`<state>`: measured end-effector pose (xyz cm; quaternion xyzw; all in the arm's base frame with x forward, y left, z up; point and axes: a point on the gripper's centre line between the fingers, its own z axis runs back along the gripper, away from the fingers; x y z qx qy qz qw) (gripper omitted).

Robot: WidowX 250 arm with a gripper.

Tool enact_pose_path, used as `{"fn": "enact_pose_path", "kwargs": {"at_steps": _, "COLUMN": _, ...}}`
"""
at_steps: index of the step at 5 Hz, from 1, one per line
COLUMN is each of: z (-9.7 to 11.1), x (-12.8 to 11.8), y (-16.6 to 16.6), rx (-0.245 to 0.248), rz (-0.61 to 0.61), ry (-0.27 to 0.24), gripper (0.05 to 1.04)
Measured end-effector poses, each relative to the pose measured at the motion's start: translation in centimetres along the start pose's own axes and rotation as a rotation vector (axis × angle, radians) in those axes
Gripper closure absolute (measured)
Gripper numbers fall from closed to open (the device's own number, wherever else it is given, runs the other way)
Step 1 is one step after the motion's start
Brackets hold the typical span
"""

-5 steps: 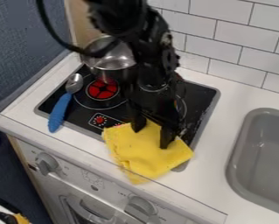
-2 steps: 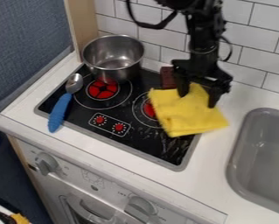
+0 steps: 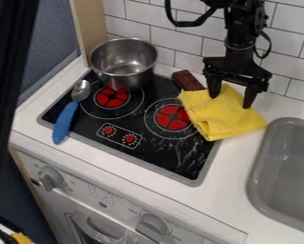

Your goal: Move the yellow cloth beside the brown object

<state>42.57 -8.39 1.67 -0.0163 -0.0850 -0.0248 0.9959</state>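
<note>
Rightward and a little toward the tiled wall (image 3: pixel 202 28) go the gripper (image 3: pixel 231 100) and the cloth (image 3: pixel 227 119), both farther over than a moment ago, and the right burner (image 3: pixel 172 117) has come out from under the yellow! A dark shape (image 3: pixel 7 57) has also slid in along the left edge of the view. Look at the pincer: fingers apart, tips down at the upper part of the cloth, a raised bit of yellow between them. And the cloth? It lies rumpled over the stove's (image 3: pixel 160 162) right edge, partly on the black top, partly on the white counter (image 3: pixel 230 181), with the brown object (image 3: pixel 187 80) right beside it, that one's lower end meeting the cloth's upper edge in this view.

Over on the left, the metal pot (image 3: pixel 125 78) sits upright at the back of the stove, just behind the left burner (image 3: pixel 111 97). Down from it the blue-handled spoon (image 3: pixel 66 119) lies aslant over the stove's left edge, bowl end toward the pot. Far right, the grey sink (image 3: pixel 259 164), set into the counter, just beside the cloth.
</note>
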Motion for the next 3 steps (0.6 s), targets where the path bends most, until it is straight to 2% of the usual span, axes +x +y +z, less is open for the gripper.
{"fn": "enact_pose_path", "kwargs": {"at_steps": 1, "z": 0.4, "x": -0.8, "y": 0.5, "rx": 0.026, "rz": -0.001, "ry": 0.021, "gripper": 0.084}}
{"fn": "enact_pose_path", "kwargs": {"at_steps": 2, "z": 4.9, "x": -0.3, "y": 0.3, "rx": -0.001, "rz": -0.028, "ry": -0.014, "gripper": 0.084}}
{"fn": "enact_pose_path", "kwargs": {"at_steps": 3, "z": 7.5, "x": -0.2, "y": 0.6, "rx": -0.043, "rz": -0.025, "ry": 0.017, "gripper": 0.084}}
